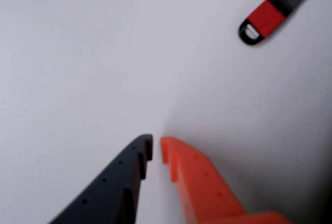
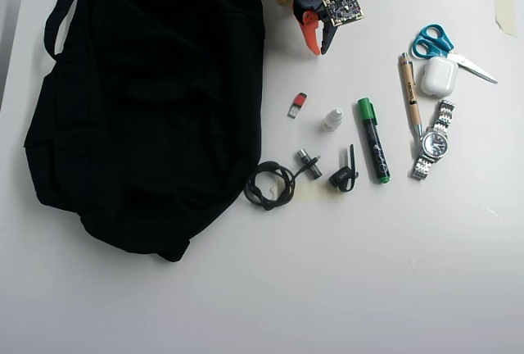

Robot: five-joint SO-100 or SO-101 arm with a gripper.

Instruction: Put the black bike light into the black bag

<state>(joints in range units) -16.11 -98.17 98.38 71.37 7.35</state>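
In the wrist view, the gripper [image 1: 156, 149] is reaching in from the bottom edge over the bare white table [image 1: 93, 53], its black finger and orange finger lying almost together with only a thin slit between the tips and nothing held in it. A small red and black USB stick [image 1: 271, 13] is lying alone on the table at the upper right, well apart from the fingertips.

In the overhead view, the gripper [image 2: 315, 46] is hanging near the top edge, just right of the black bag [image 2: 147, 100], which is sprawling across the left half of the table [image 2: 344, 288] with its strap running off the upper left. The black bike light [image 2: 343, 177] is sitting on the table well below the gripper, its thin strap loop sticking up, between the small silver-black cylinder [image 2: 309, 160] and the green marker [image 2: 373, 140]. A coiled black cable [image 2: 269, 185] is lying against the bag's lower right edge. The USB stick [image 2: 297, 105] and a small white bottle [image 2: 332, 119] are resting below the gripper. Farther right, a wooden pen [image 2: 409, 92], a wristwatch [image 2: 433, 141], a white earbud case [image 2: 439, 76] and blue-handled scissors [image 2: 446, 48] are lying grouped together.
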